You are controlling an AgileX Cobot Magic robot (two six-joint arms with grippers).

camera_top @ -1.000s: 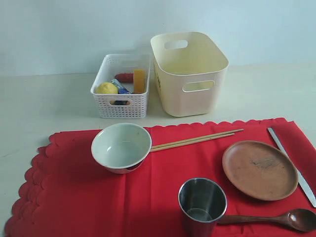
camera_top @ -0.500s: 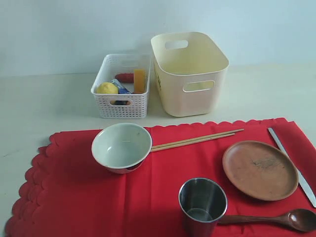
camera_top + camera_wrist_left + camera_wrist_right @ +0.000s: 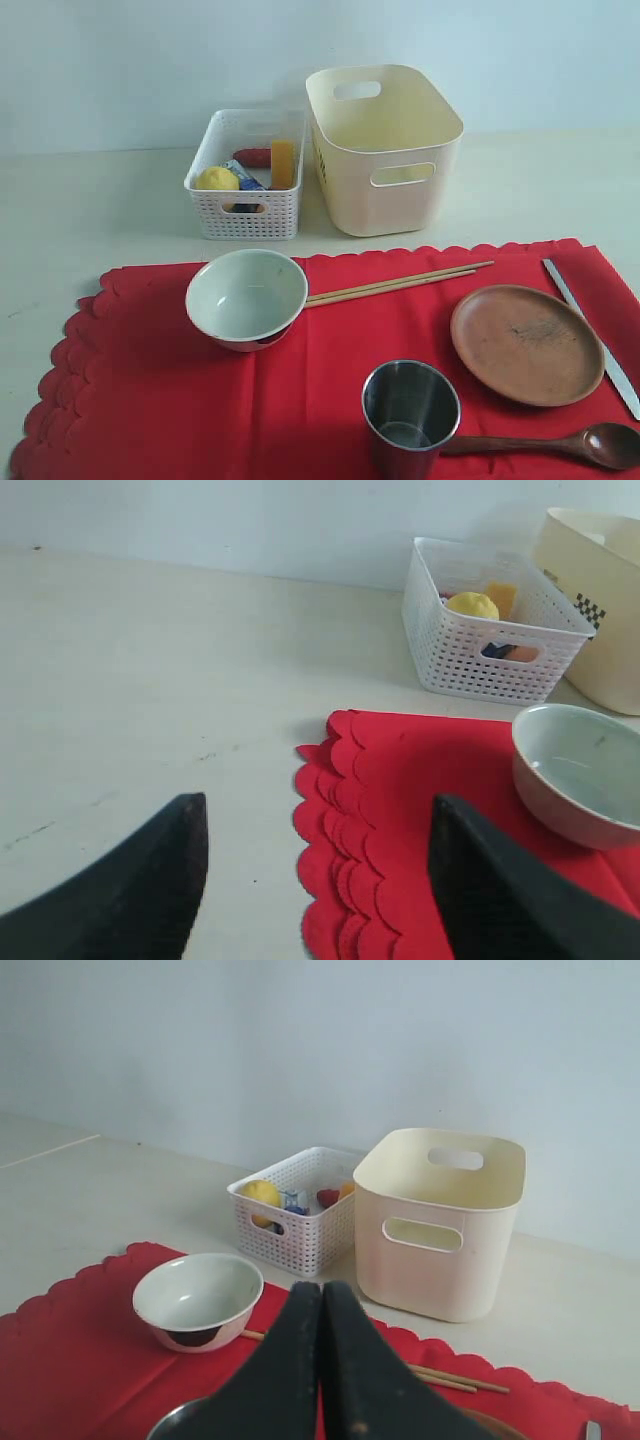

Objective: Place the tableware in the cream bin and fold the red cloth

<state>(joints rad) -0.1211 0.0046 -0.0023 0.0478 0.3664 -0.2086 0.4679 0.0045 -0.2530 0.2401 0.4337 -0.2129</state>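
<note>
Table [image 3: 100, 215]: pale, carrying the red cloth [image 3: 300, 400]; light wall [image 3: 150, 60] behind.
Left tool [image 3: 318, 815]: spread wide, empty, by the cloth's edge.
Right tool [image 3: 320, 1305]: pressed together, empty.

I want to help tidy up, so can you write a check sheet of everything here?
Surface: pale table, red cloth spread flat on it.
Job's things: bowl, chopsticks, plate, cup, knife and spoon all on the cloth; cream bin behind, nothing seen inside.
Clutter: white basket beside the bin, holding a lemon and other food.
Grippers: left gripper, jaws apart, holding nothing; right gripper, jaws shut, holding nothing.
Cables: nothing seen.
Surroundings: plain pale wall.
</note>
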